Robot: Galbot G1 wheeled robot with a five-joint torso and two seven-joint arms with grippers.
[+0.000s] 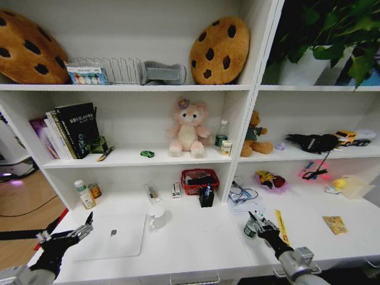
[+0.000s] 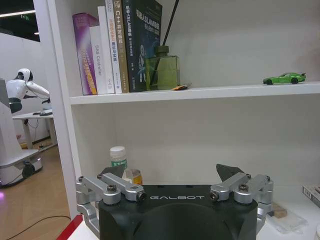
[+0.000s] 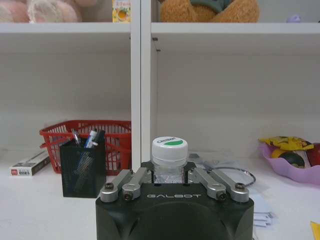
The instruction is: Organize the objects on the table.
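My right gripper point(image 1: 257, 221) point(image 3: 168, 173) hovers low over the right side of the white table point(image 1: 190, 240), shut on a small clear water bottle with a white, green-marked cap. My left gripper point(image 1: 83, 228) point(image 2: 171, 173) is open and holds nothing, at the table's left end beside the slim silver laptop point(image 1: 113, 235). A tiny green toy car point(image 1: 147, 154) point(image 2: 284, 78) sits on the shelf above. Blue and black pens point(image 3: 90, 138) stand in a black mesh holder point(image 1: 206, 197) point(image 3: 82, 170).
A red basket point(image 1: 199, 180) point(image 3: 107, 135) stands behind the pen holder, a white mug point(image 1: 157, 218) by the laptop. Small bottles point(image 1: 83, 193) point(image 2: 119, 157) stand at the back left. Books point(image 1: 71, 129), a pink plush point(image 1: 187, 129) and cookie cushions fill the shelves. Cables and papers point(image 1: 242, 196) lie right.
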